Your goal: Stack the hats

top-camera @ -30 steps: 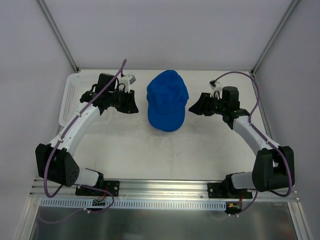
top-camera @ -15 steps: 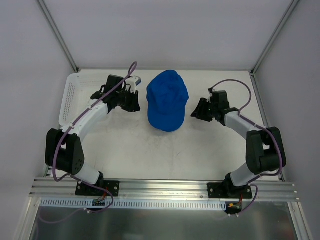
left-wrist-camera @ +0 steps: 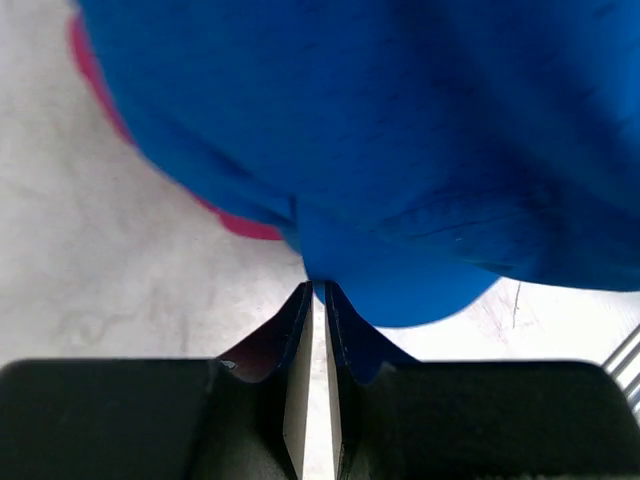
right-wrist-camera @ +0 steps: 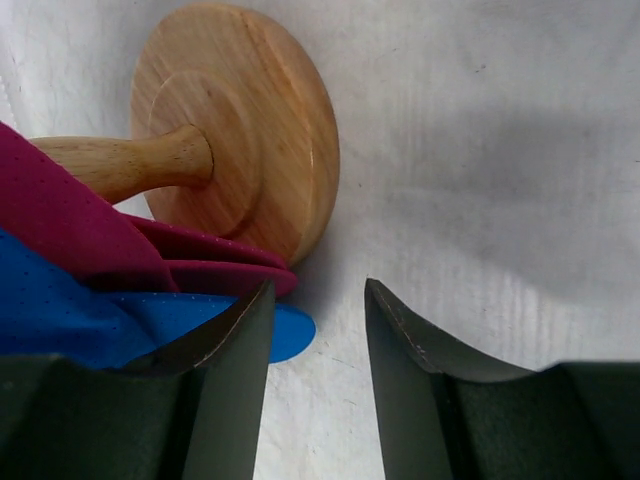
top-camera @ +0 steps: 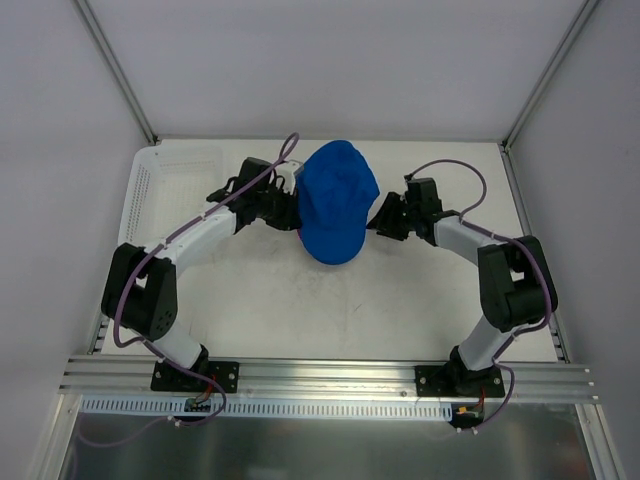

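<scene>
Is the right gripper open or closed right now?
Open. In the right wrist view the right gripper shows its fingers apart, with the tip of the blue cap's brim and bare table between them and nothing held.

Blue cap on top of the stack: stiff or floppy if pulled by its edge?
Probably floppy: the blue cap creases at its crown and drapes over the magenta cap beneath. Likely light, being thin fabric. Its brim keeps a smooth curve, so that part probably stays stiffer.
</scene>
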